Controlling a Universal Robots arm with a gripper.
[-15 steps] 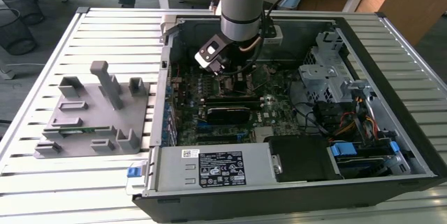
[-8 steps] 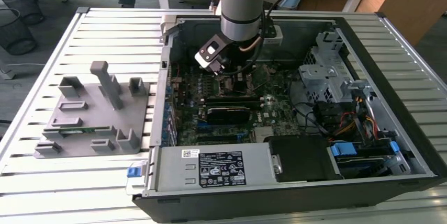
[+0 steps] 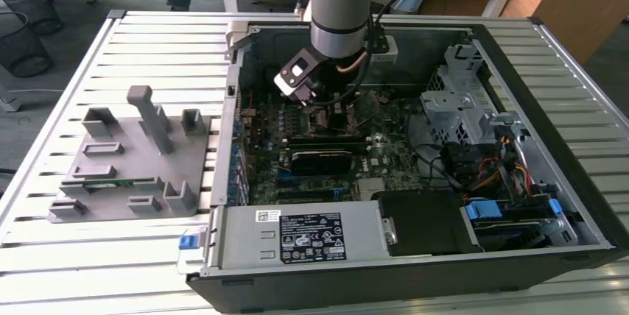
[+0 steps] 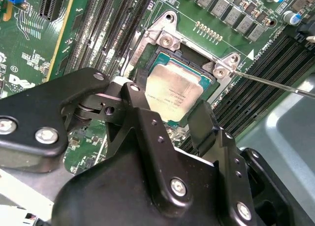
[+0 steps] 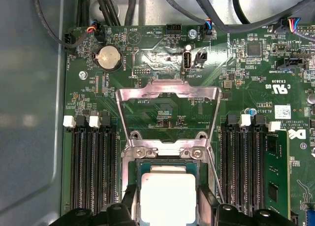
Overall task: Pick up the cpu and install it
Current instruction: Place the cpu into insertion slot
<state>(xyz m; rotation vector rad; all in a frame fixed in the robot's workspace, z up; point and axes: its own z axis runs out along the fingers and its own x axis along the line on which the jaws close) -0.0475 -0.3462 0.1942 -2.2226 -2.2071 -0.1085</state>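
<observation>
The cpu (image 4: 173, 89) is a flat square chip with a pale silver top and a thin teal rim. It lies level in the motherboard socket (image 4: 167, 39), between two black fingers (image 4: 132, 94). My gripper (image 4: 167, 104) is open around the cpu, one finger beside each of two opposite edges. In the first wrist view the cpu (image 5: 168, 195) sits below the raised metal load plate (image 5: 170, 92), with my gripper (image 5: 168, 206) around it. In the exterior view the gripper (image 3: 305, 96) reaches down into the open computer case (image 3: 550, 43), over the motherboard.
A thin metal socket lever (image 4: 275, 84) sticks out beside the socket. Black memory slots (image 5: 93, 167) flank it, and a green memory stick (image 5: 275, 172) stands nearby. A grey parts fixture (image 3: 128, 160) lies outside the case, at the exterior view's left. Drive cage (image 3: 462, 109) and cables line the case's right.
</observation>
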